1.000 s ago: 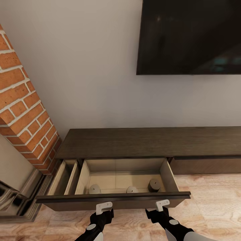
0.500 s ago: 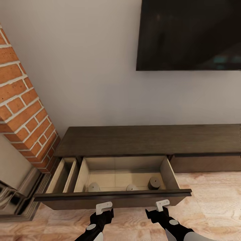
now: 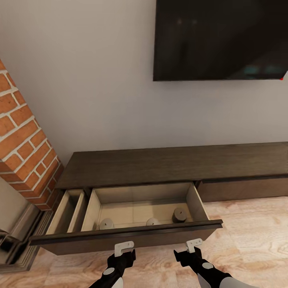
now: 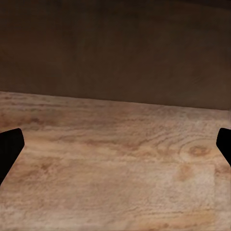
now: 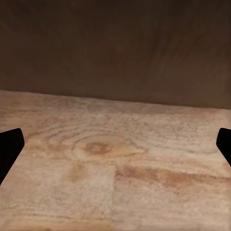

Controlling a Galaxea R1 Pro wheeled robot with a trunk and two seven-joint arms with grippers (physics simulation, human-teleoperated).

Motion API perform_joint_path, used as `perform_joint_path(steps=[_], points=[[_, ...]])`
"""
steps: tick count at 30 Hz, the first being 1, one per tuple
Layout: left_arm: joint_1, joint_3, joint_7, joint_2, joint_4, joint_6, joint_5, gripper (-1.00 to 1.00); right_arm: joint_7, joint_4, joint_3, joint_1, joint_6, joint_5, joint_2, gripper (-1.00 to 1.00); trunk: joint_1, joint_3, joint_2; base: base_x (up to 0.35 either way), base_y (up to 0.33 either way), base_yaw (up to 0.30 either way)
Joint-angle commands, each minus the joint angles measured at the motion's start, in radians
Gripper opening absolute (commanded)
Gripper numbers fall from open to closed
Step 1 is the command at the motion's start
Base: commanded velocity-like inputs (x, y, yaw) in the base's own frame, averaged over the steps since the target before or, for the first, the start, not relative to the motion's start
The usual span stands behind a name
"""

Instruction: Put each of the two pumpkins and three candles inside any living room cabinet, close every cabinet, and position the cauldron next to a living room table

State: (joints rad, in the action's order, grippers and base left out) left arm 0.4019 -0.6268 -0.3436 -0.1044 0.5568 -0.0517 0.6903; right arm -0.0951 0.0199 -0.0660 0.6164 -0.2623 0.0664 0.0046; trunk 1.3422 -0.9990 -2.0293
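Wooden floor [image 3: 256, 240] below the cabinet [image 3: 172, 166], drawer [image 3: 132, 236] pulled out with three candles [image 3: 179, 215] inside, seen from the head. Wrist views closer: floorboards meeting the dark drawer front. Left end effector [image 3: 124, 248] and right end effector [image 3: 193, 245] spread wide, empty, just short of the front.

We saw even, soft, moderately bright light with no hard shadows. The wall [image 3: 100, 80] graded smoothly from bright to dimmer. The TV [image 3: 220, 40] showed faint reflections. The drawer [image 3: 140, 208] interior was shaded. Both wrist views were blurred; the floor [image 4: 115, 163] grain looked smeared.
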Motion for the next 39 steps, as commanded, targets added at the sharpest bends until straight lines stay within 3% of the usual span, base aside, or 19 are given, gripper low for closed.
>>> perform_joint_path(steps=[1, 10, 14, 18, 28, 39], points=[[0.0, 0.0, 0.0, 0.0, 0.0, 0.0, 0.0, 1.0, 0.001, 0.0, 0.0, 0.0, 0.0, 0.0, 0.0, 1.0, 0.0, 0.0, 0.0, 0.0, 0.0, -0.003], [0.0, 0.002, 0.0, 0.0, -0.001, 0.0, 0.0, 1.0, 0.06, 0.01, -0.004, -0.006, -0.001, 0.011, 0.02, 1.0, 0.0, 0.0, 0.0, 0.0, 0.0, 0.0], [0.012, 0.004, -0.001, 0.0, 0.006, 0.0, -0.001, 1.0, 0.153, 0.012, -0.006, -0.006, 0.009, 0.013, 0.059, 1.0, 0.0, 0.0, 0.0, 0.0, 0.0, 0.0], [0.027, 0.005, -0.008, 0.001, 0.002, 0.001, -0.025, 1.0, 0.188, 0.012, -0.006, -0.003, 0.012, 0.011, 0.08, 1.0, 0.0, 0.0, 0.0, 0.0, 0.0, 0.0], [0.034, 0.007, -0.012, 0.0, -0.009, 0.001, -0.04, 1.0, 0.187, 0.014, -0.009, 0.002, 0.014, 0.013, 0.093, 1.0, 0.0, 0.0, 0.0, 0.0, 0.0, 0.0], [0.034, 0.007, -0.012, -0.001, -0.028, 0.001, -0.041, 1.0, 0.184, 0.019, -0.009, 0.038, 0.071, 0.013, 0.091, 1.0, 0.0, 0.0, 0.0, 0.0, 0.0, 0.0]])
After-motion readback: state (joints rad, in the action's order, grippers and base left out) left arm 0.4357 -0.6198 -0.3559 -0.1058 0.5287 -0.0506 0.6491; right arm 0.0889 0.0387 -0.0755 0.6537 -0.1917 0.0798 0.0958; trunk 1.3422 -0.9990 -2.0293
